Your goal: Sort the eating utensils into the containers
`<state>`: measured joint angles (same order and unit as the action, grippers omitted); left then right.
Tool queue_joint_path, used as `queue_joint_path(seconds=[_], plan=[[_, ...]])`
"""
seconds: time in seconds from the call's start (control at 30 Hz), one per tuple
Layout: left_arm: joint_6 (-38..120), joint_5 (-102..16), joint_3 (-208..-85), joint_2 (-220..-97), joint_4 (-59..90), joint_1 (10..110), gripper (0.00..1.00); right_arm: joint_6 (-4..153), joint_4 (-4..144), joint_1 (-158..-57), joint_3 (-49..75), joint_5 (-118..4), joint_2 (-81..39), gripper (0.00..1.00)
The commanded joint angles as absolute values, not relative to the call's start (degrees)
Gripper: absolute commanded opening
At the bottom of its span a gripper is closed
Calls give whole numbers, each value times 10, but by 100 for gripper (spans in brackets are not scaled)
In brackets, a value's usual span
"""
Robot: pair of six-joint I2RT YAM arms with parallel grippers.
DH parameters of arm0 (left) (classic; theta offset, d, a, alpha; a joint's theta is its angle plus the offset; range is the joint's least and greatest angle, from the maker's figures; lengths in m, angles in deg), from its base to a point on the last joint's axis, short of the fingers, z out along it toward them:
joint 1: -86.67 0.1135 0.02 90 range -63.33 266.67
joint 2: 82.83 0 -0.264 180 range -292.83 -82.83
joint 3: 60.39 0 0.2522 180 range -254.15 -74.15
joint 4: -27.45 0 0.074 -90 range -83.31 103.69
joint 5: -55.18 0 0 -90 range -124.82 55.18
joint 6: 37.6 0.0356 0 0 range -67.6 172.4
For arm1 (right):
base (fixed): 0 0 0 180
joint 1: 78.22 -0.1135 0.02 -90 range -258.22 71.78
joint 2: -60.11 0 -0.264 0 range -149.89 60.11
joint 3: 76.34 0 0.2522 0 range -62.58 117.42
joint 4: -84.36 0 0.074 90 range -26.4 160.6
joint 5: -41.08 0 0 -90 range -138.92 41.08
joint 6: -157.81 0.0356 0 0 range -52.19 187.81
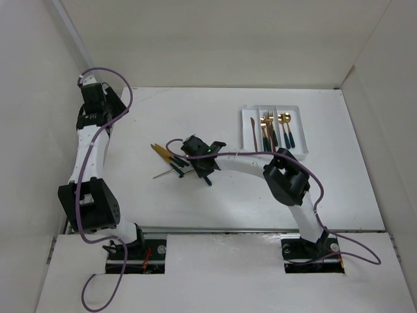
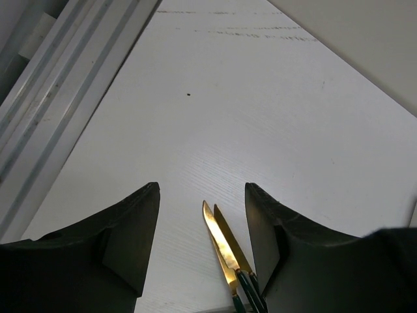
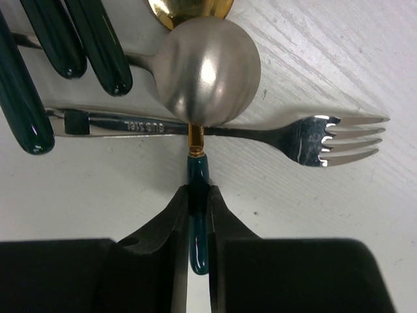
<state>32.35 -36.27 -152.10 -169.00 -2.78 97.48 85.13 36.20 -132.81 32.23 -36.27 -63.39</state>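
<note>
1. Looking down from the top external view, the white tray (image 1: 297, 115) sits right of the middle of the table (image 1: 365, 195). It is filled by kind: a knife in its left compartment, forks in the middle, spoons on the right. The loose pile of utensils (image 1: 171, 163) lies mid-table, well apart from the tray. The right gripper (image 1: 184, 164) reaches left into the pile, presumably because that arm stands nearer the tray. The left arm rises at the far left. Its fingers are too small to read here, and the right wrist covers part of the pile.
2. From the left wrist, the left gripper (image 2: 202, 190) hangs above the table with its fingers apart and nothing between them. Three gold knives (image 2: 225, 251) lie close together below, their dark handles cut off by the lower edge.
3. From the right wrist, the right gripper (image 3: 199, 190) is pinched on a green-handled utensil (image 3: 197, 171), on its handle, likely the only free part. A silver spoon (image 3: 208, 72) and a silver fork (image 3: 260, 130) lie across its gold neck. I therefore cannot be sure the gold bowl (image 3: 189, 10) at the top edge belongs to it. Other green handles (image 3: 98, 45) are cropped at the upper left.
</note>
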Motion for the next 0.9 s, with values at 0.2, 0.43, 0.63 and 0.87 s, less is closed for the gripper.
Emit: queue_joint_path(seconds=[0.2, 0.43, 0.63, 0.87], plan=[[314, -384, -1528, -1675, -12, 974, 52, 801, 364, -1317, 376, -462, -541, 0], [314, -384, -1528, -1675, -12, 979, 52, 801, 370, -1263, 409, -535, -541, 0], [314, -390, -1528, -1680, -12, 979, 52, 812, 388, -1224, 414, -545, -541, 0], [314, -396, -1528, -1690, -6, 990, 52, 834, 379, -1192, 399, -481, -553, 0]])
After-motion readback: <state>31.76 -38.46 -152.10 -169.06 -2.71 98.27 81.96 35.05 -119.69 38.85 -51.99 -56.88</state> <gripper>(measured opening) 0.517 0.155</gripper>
